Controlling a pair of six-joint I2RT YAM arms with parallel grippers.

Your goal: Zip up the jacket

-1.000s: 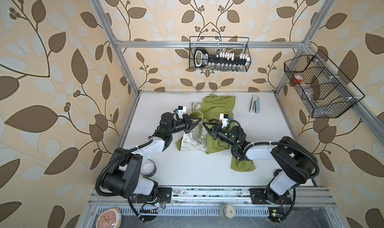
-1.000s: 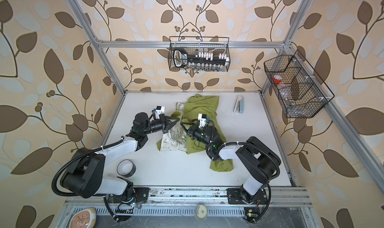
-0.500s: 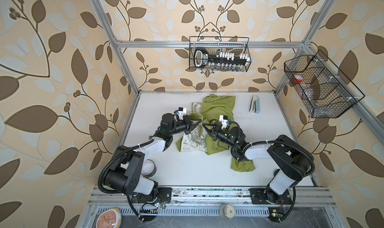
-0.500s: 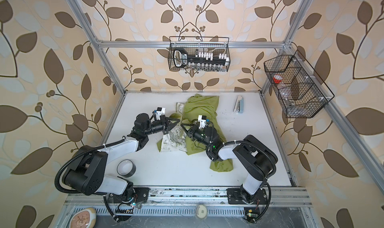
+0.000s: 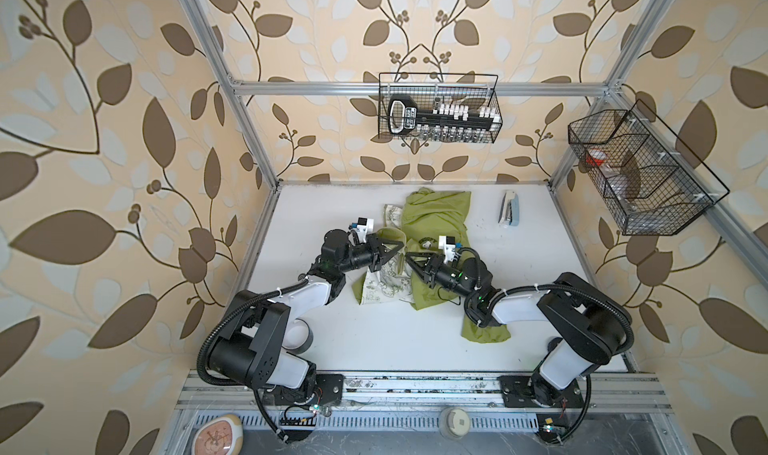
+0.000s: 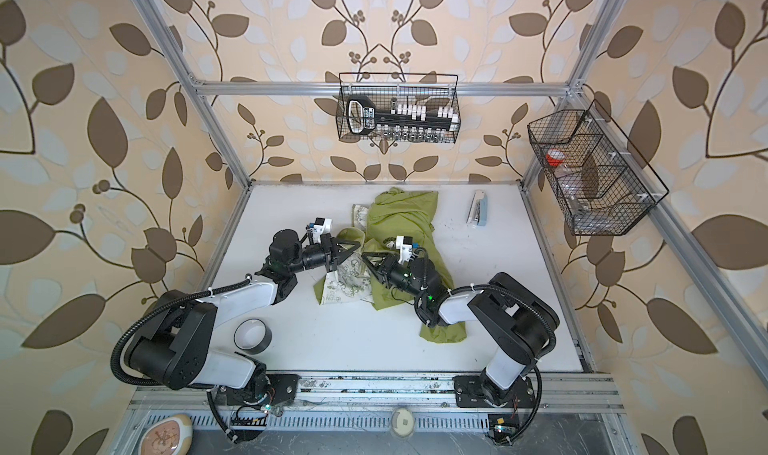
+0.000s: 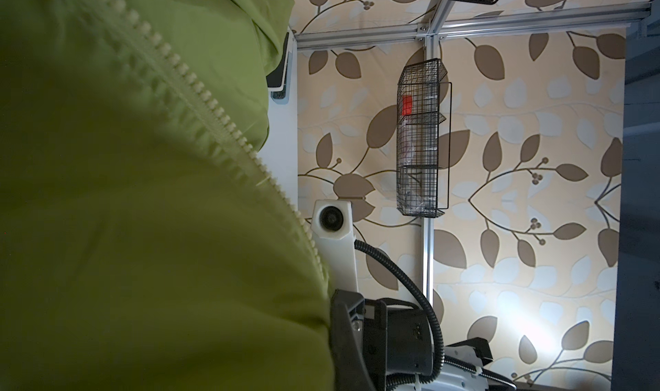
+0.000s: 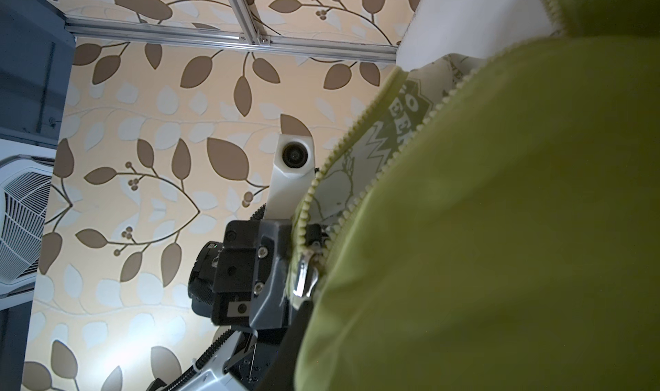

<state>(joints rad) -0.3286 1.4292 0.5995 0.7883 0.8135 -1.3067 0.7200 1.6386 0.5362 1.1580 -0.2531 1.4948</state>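
Note:
The lime-green jacket [image 5: 436, 212] lies crumpled on the white table [image 5: 374, 349] with its front partly open, so the cream patterned lining [image 5: 384, 282] shows. Both grippers meet tip to tip at the lower end of the zipper. My left gripper [image 5: 398, 246] is shut, with the jacket's edge pinched at its tip. Green fabric fills the left wrist view, crossed by a row of zipper teeth [image 7: 200, 85]. My right gripper [image 5: 408, 257] points at the same spot. The metal zipper slider [image 8: 304, 275] sits where the two rows of teeth join, beside a dark finger [image 8: 298, 328]. Cloth hides the jaw gap.
A stapler [image 5: 509, 208] lies at the back right of the table. A tape roll [image 6: 252, 335] rests beside the left arm's base. Wire baskets hang on the back wall [image 5: 438, 114] and the right wall [image 5: 640, 174]. The jacket's sleeve [image 5: 484, 332] trails under the right arm.
Both grippers stay at the zipper's lower end. The right arm has shifted slightly, and the jacket lies as before.

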